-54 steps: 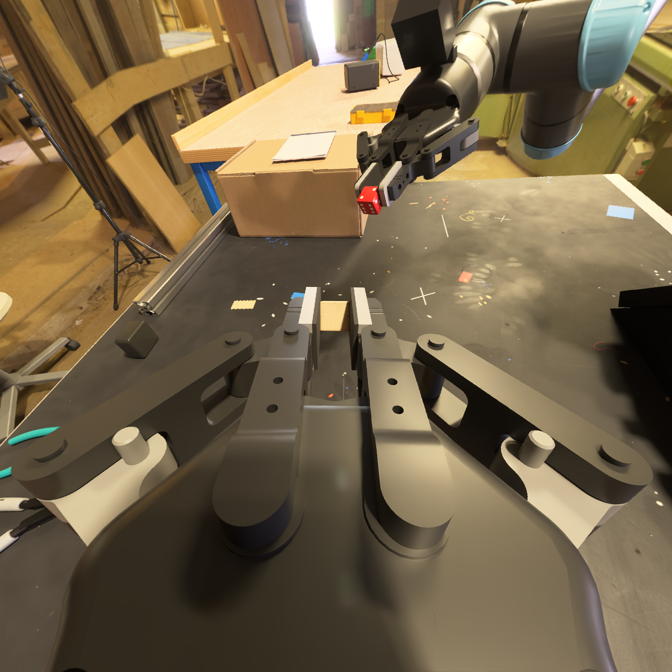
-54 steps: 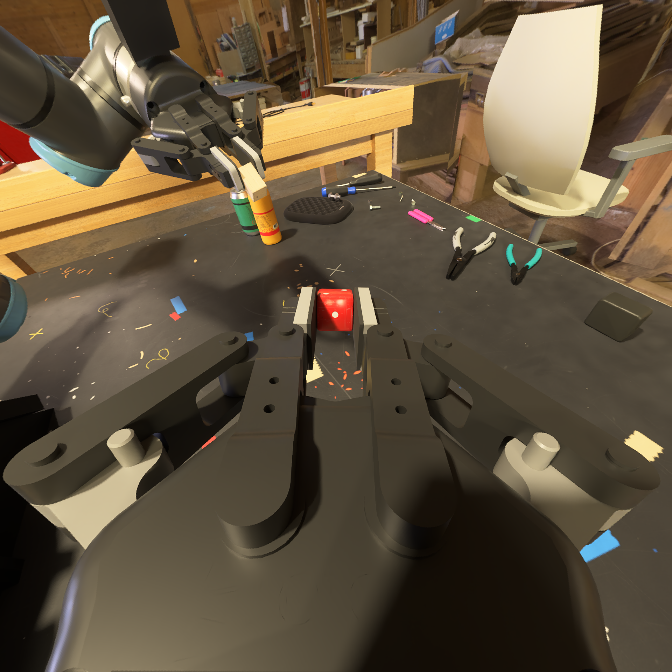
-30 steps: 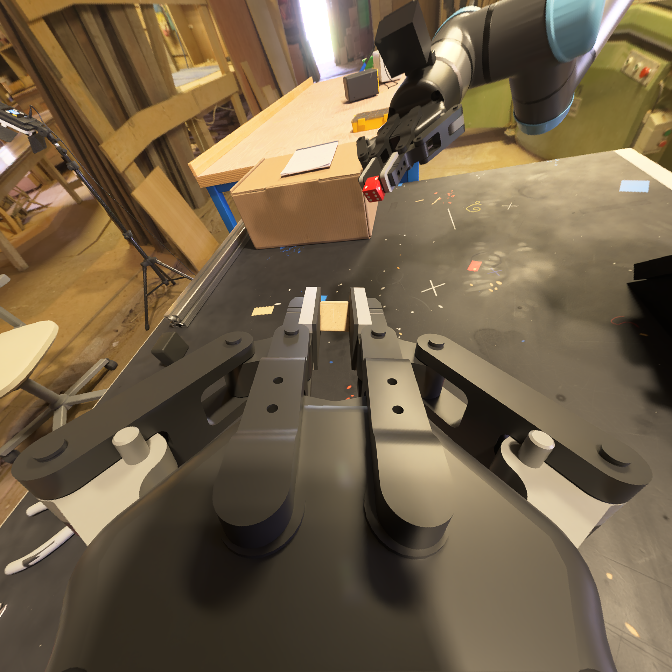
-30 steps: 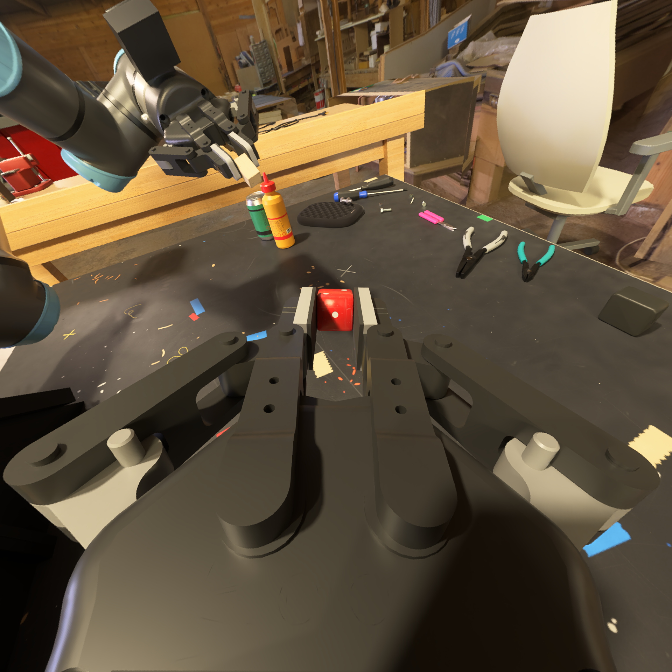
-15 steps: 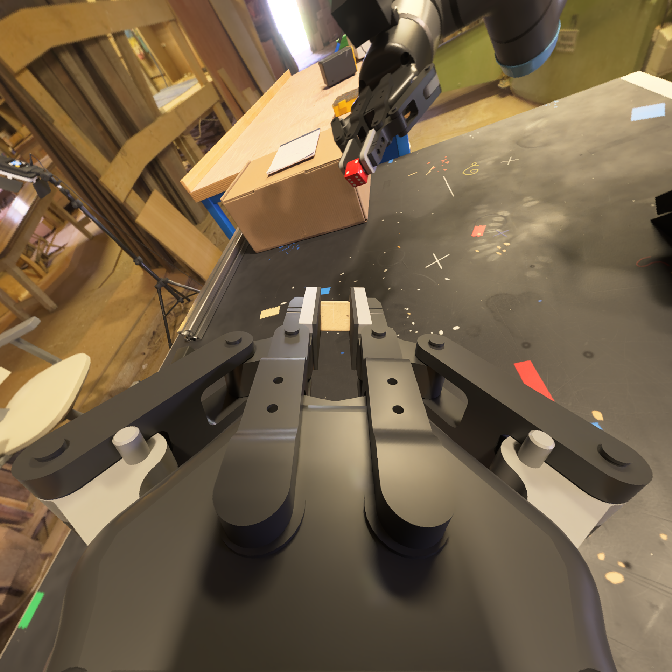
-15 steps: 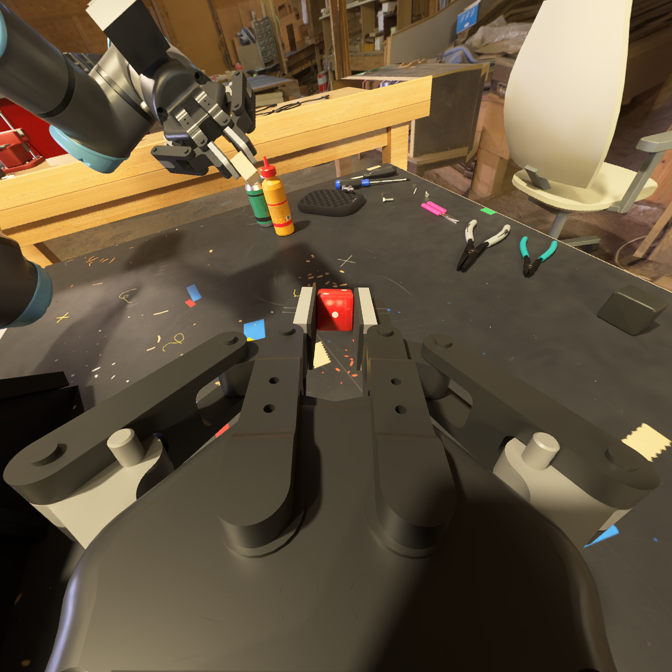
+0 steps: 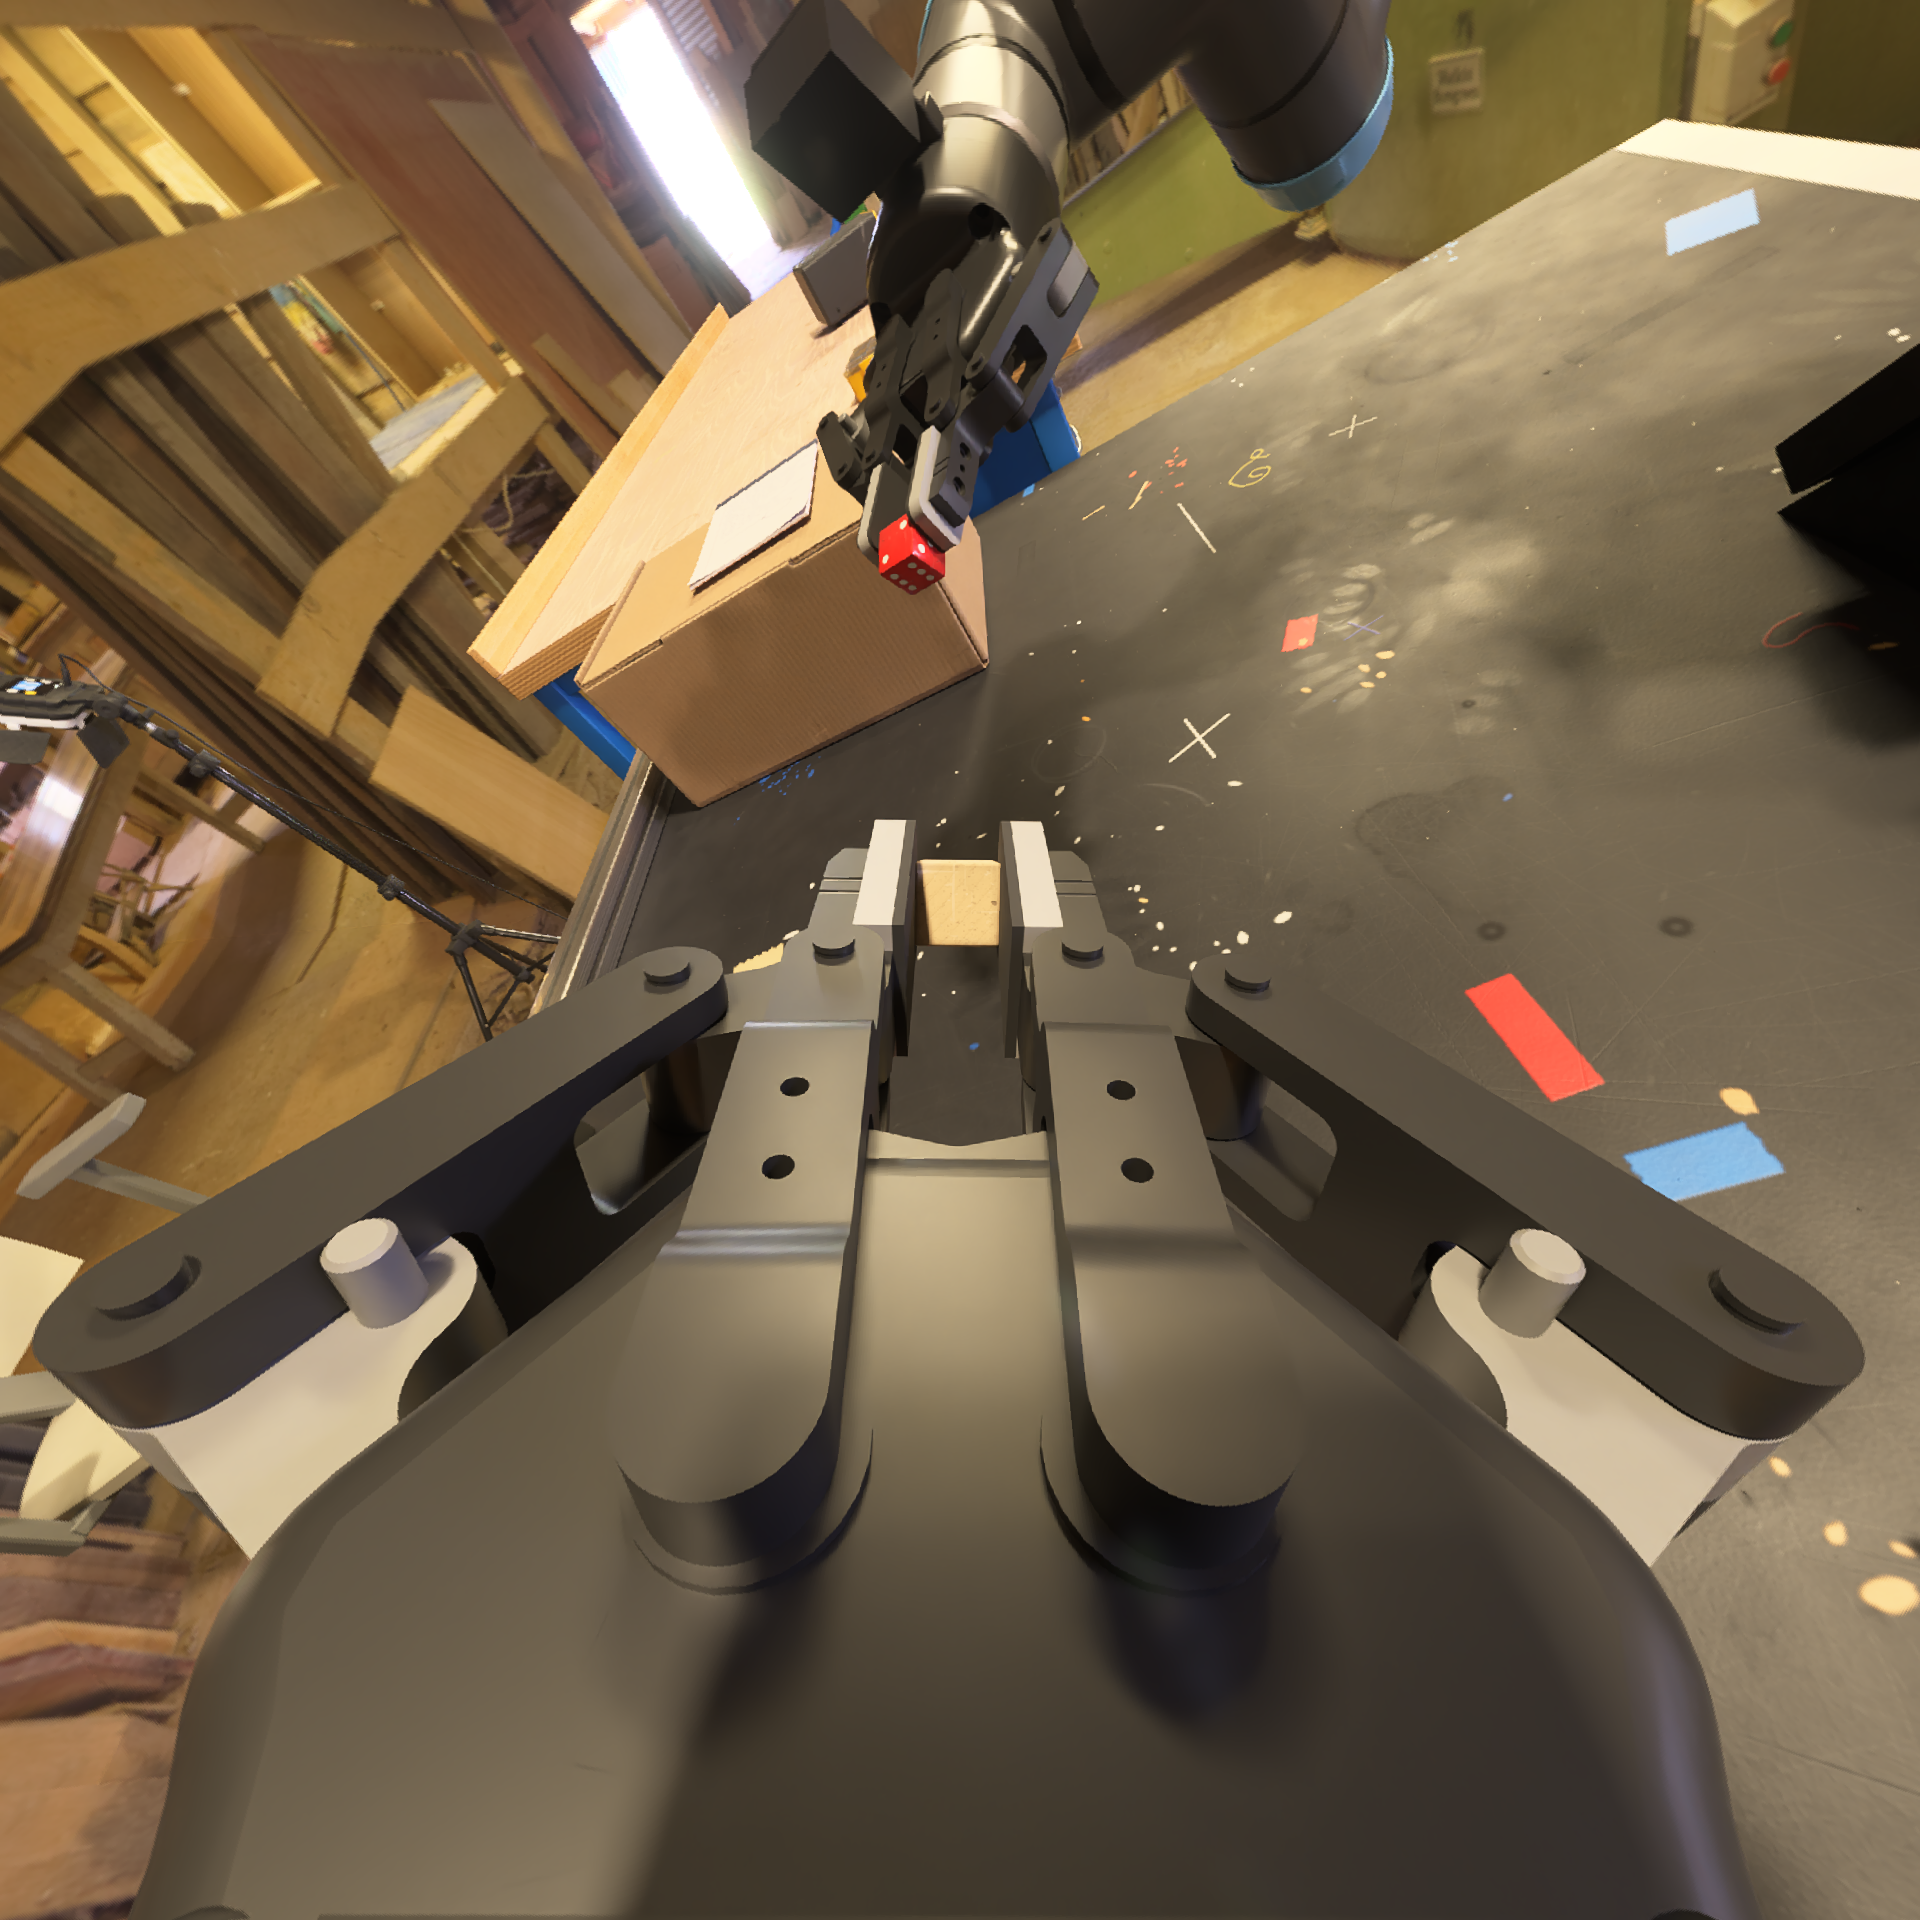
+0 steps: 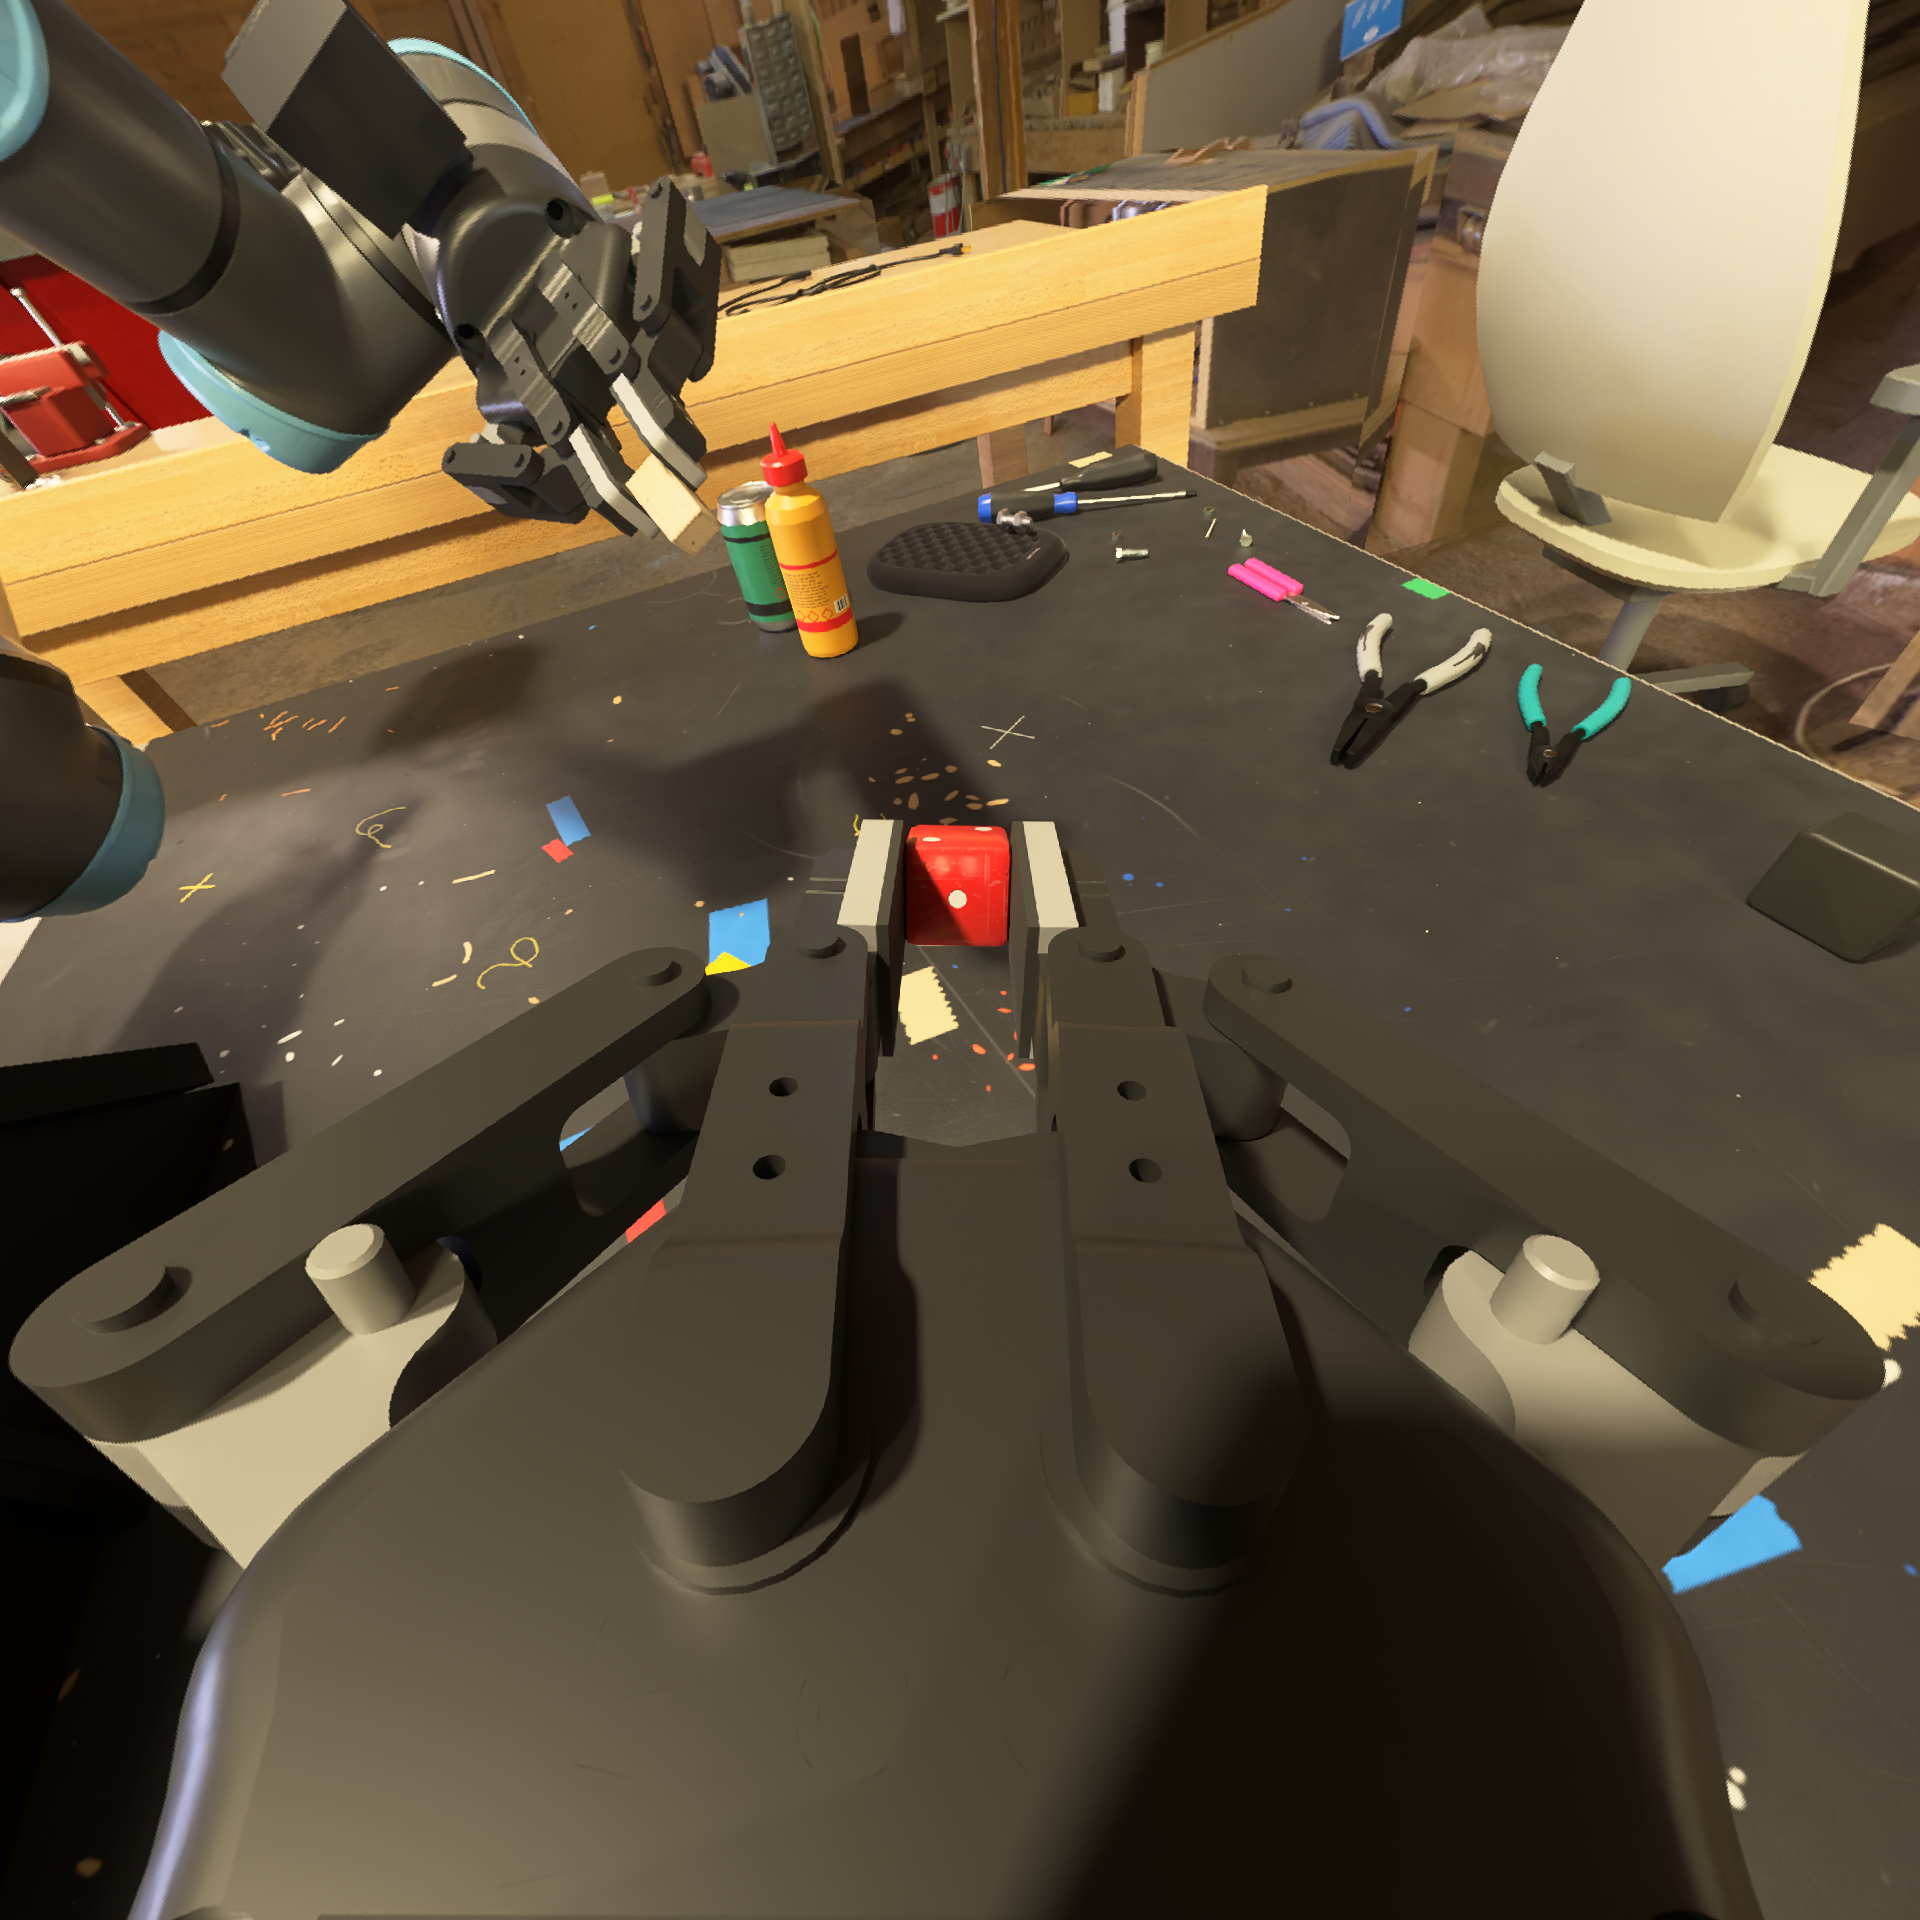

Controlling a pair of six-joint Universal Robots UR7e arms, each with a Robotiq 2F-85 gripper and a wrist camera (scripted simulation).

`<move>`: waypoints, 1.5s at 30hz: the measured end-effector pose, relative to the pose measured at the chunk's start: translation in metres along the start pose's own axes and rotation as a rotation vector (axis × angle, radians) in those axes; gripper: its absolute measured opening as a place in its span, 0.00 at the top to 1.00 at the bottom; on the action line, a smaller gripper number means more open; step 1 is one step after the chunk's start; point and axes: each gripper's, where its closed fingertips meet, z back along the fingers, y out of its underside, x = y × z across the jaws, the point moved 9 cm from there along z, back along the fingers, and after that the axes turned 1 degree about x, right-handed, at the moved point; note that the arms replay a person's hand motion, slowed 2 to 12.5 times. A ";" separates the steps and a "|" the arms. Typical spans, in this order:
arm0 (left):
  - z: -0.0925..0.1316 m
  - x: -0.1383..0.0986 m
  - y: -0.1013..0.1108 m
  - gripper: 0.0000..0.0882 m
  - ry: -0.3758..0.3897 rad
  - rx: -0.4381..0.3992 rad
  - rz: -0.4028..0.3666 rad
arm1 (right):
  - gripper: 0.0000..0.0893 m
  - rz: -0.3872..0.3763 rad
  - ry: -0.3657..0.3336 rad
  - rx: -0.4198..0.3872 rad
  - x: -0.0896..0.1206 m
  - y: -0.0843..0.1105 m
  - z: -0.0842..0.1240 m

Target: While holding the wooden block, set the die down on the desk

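My left gripper is shut on a pale wooden block and holds it above the dark desk. It also shows in the right wrist view at the upper left, with the block in its fingers. My right gripper is shut on a red die with white dots and holds it above the desk. In the left wrist view the right gripper hangs with the die in front of a cardboard box.
A cardboard box stands at the desk's far left edge. A green can and a yellow bottle, a black pad, screwdrivers, two pliers and a dark wedge lie on the desk.
The left gripper with the block has swung and tilted, so its view rolled. The right gripper with the die has shifted slightly. Both grips stay shut.
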 end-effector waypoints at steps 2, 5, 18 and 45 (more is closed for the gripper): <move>-0.001 -0.001 0.000 0.84 0.003 0.002 -0.013 | 0.80 -0.001 -0.001 0.005 0.000 0.000 -0.001; -0.002 -0.003 0.000 0.84 0.009 0.006 -0.032 | 0.80 -0.001 -0.001 0.013 0.000 0.001 -0.002; -0.003 -0.008 0.001 0.84 0.001 0.049 -0.103 | 0.80 -0.001 0.009 0.059 -0.002 0.005 -0.008; 0.001 -0.013 -0.003 0.84 0.028 0.054 -0.094 | 0.80 -0.002 0.011 0.116 -0.003 0.010 -0.019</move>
